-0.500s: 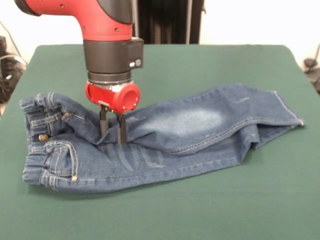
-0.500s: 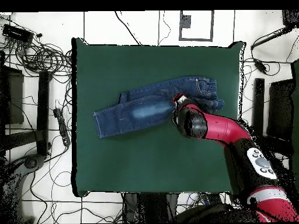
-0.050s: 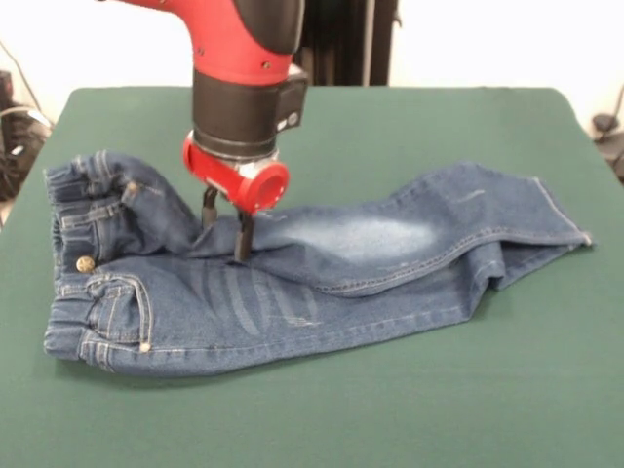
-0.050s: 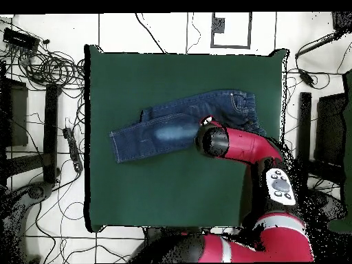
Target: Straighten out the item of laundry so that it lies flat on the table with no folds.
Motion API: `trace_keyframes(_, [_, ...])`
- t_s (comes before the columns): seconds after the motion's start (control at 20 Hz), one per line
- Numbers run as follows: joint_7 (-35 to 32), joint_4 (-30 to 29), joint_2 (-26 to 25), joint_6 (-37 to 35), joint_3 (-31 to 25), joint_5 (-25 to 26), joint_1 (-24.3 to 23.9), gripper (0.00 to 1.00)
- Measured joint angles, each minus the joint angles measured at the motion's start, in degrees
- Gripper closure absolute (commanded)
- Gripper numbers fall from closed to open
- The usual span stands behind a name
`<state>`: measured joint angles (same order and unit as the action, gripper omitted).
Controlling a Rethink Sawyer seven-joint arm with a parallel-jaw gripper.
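Note:
The item of laundry [image 3: 322,283], a small pair of blue jeans, lies across the dark green table [image 3: 409,409] with its waistband at the left and its legs pointing right. The upper leg is folded over the lower one, and the waist end is bunched. My gripper [image 3: 224,244] stands near the crotch, open, with its black fingers [image 3: 243,237] at the denim. In the overhead view the item of laundry [image 4: 172,127] lies slantwise on the table [image 4: 172,185], and the arm's red wrist [image 4: 213,141] covers the gripper.
The red and black arm [image 3: 244,68] comes down over the waist end of the jeans. Cables and black stands [image 4: 41,69] lie on the floor around the table's edges.
The gripper has shifted slightly right and back in the front view. The upper waistband has stretched out a little. In the overhead view the arm has swung round.

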<state>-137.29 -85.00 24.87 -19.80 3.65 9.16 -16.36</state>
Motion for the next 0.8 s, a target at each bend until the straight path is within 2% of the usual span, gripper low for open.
trace_keyframes(0.4, [0.0,-4.8,4.2,-3.1,3.5,-6.2,0.6,0.0])
trace_keyframes(0.8, [0.0,-8.3,6.0,-4.0,7.7,-9.3,1.1,0.0])
